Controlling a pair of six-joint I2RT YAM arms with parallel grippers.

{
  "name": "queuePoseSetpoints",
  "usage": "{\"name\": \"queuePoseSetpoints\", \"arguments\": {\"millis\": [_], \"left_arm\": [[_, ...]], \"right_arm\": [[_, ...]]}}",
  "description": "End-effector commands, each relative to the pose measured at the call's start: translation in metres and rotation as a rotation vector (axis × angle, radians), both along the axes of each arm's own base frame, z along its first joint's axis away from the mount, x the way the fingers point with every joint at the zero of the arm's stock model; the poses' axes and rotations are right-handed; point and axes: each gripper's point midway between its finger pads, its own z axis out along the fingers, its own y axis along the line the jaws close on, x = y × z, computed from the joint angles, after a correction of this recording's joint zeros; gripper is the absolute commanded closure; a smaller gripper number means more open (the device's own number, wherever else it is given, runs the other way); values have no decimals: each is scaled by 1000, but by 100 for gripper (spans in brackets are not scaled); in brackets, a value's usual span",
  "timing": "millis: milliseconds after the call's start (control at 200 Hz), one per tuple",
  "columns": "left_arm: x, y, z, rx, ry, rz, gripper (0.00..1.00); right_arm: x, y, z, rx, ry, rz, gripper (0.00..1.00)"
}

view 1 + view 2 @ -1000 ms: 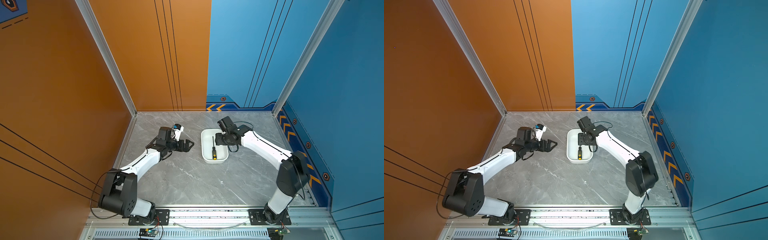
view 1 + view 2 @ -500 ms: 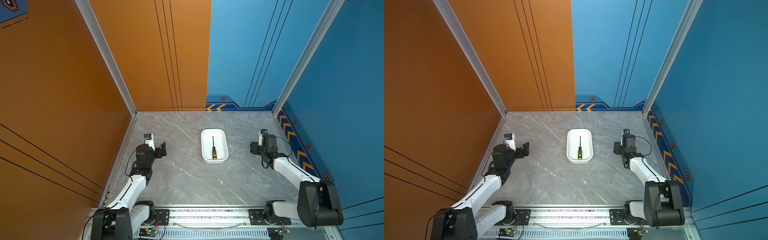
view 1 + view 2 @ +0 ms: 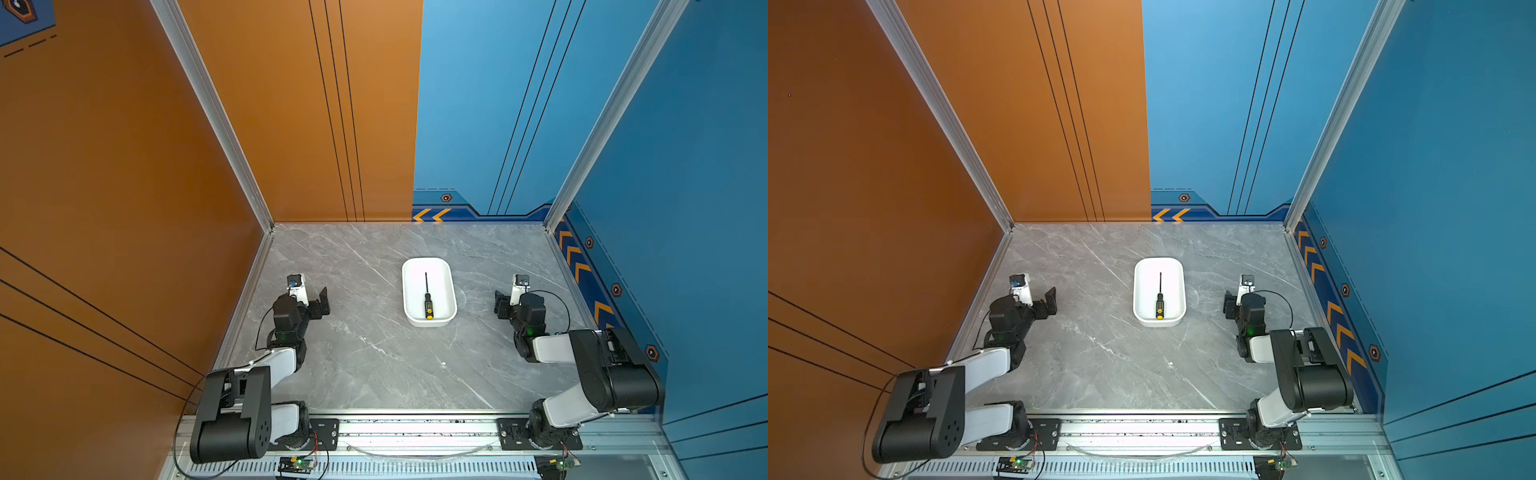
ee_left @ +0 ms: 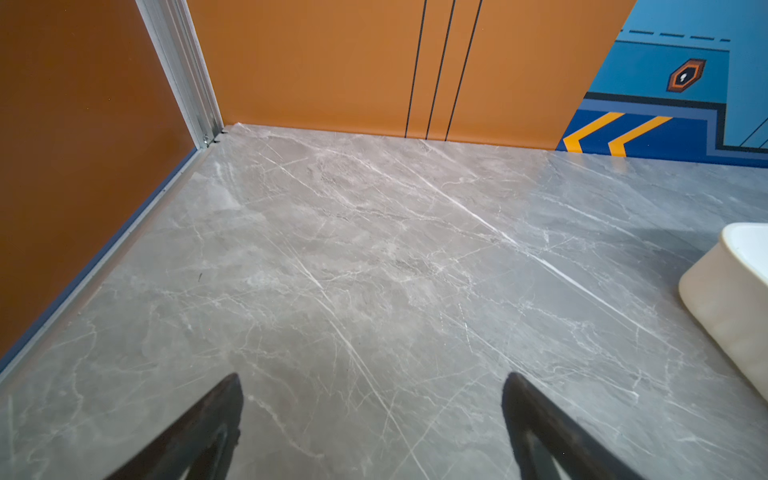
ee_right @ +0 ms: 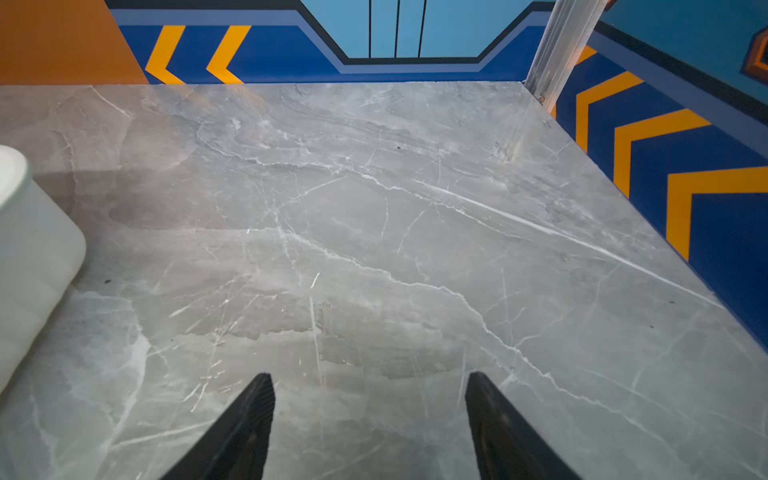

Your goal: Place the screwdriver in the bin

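A grey marble tabletop (image 3: 374, 361) is seen from above, with orange walls on the left and blue walls on the right. A shallow white bin (image 3: 444, 279) sits near the middle of the table, its long side running from near to far. The screwdriver (image 3: 428, 302) lies flat inside the bin, along its length and roughly centred. Its thin black shaft points to the far end, and its black handle with the yellow cap is at the near end. Both top views show it this way.

The left gripper (image 3: 318, 301) is low over the table, well to the left of the bin and close to the left wall. In the left wrist view its two dark fingers (image 4: 224, 411) stand wide apart, with only bare marble between them. One corner of the bin shows at the edge of that view.

The right gripper (image 3: 505, 302) is well to the right of the bin, near the right wall. In the right wrist view its fingers (image 5: 253, 411) are also spread apart over bare tabletop. Neither gripper touches the bin or the screwdriver, and the bin lies between the two.
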Motion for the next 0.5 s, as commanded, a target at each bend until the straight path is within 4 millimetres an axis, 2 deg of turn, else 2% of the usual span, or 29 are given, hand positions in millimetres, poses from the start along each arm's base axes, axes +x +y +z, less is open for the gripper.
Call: {"name": "queuePoseSetpoints", "arguments": {"millis": [0,320,491], "left_arm": [[10,-4,9,12,-75,-38,2],[22,-10,-19,21,-32,-62,2],[25,-9,-19,23,-29,-62,2]], "right_arm": [[11,-5,25,-5,-109,-19,28],[16,-12,22,29,-73,-36,18],[16,-12,22,29,-73,-37,9]]}}
